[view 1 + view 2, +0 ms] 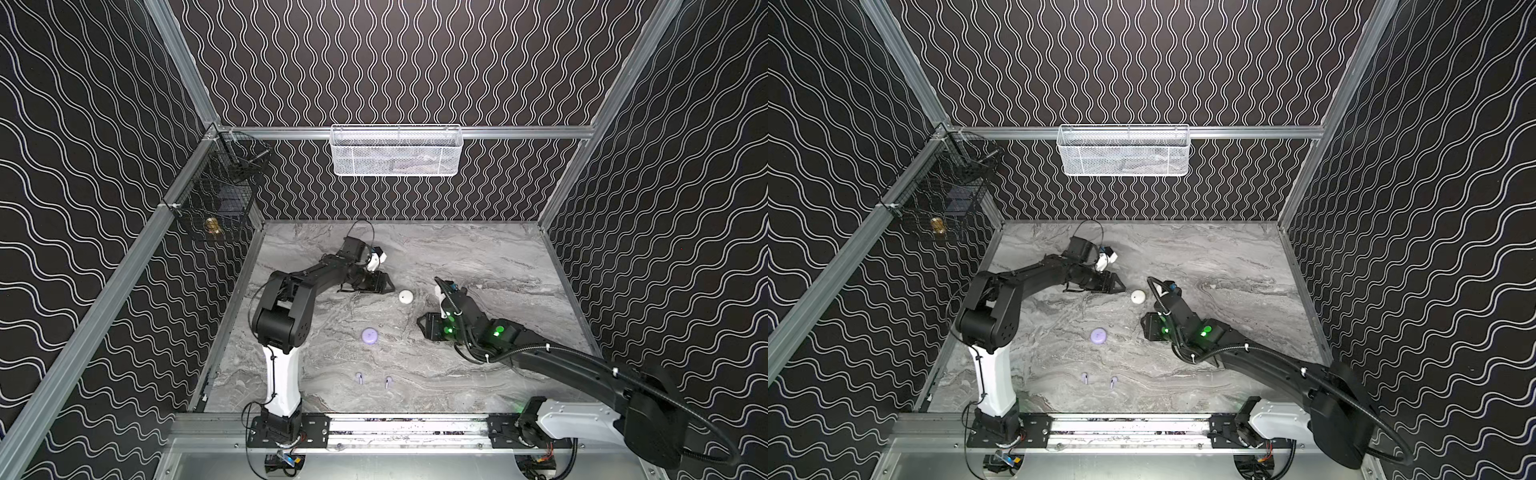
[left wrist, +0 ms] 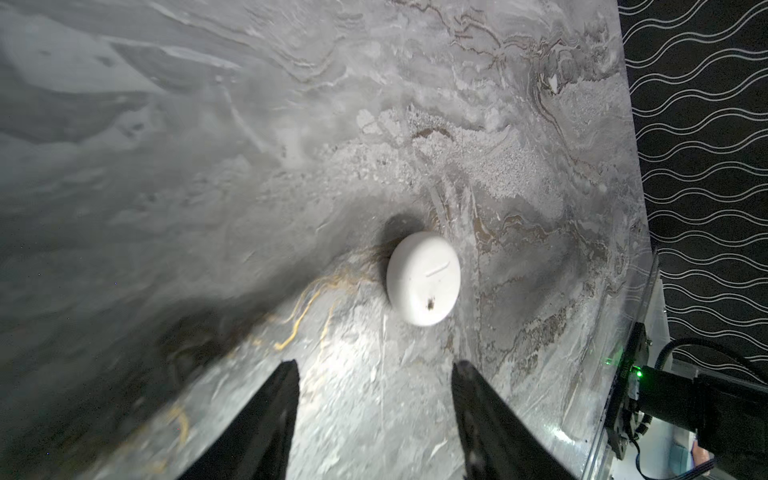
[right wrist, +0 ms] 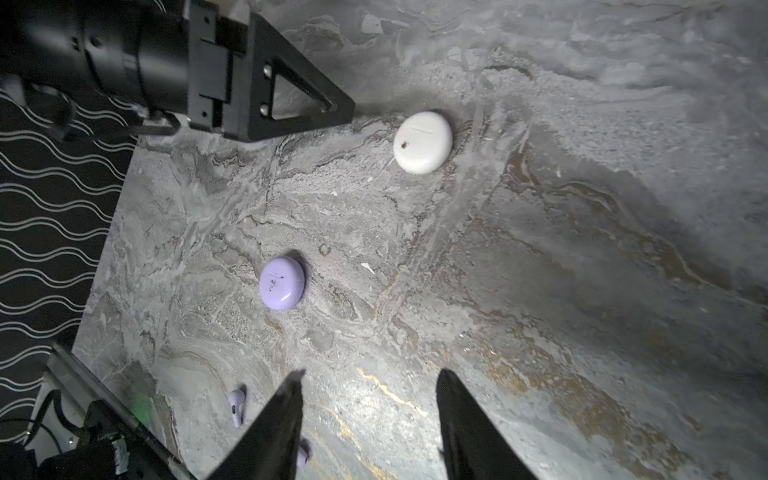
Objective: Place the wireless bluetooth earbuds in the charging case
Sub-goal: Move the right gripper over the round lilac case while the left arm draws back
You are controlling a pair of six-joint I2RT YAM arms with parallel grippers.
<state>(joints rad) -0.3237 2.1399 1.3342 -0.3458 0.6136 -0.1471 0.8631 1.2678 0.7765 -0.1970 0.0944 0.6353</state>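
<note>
On the grey marble tabletop [image 1: 498, 270], toward its front edge: two lavender earbuds [image 1: 359, 377] [image 1: 388, 381], lying side by side with a small gap between, outside any case. Farther back, apart from them: lavender case [image 1: 369, 335], round, lid shut. Farther back again and a little to the right: white case [image 1: 406, 296], also round, lid shut, with a small dark speck on its top in both wrist views. Just left of the white case: left gripper [image 1: 390, 286], low over the marble, jaws parted with nothing between them, tips near the case but not touching it. To the right of the lavender case, well apart from it: right gripper [image 1: 420, 326], held higher, jaws spread and empty, pointing toward the left side. From the right wrist camera: one earbud in plain sight beside a black finger [image 3: 270, 436], the second half hidden behind that same finger.
</note>
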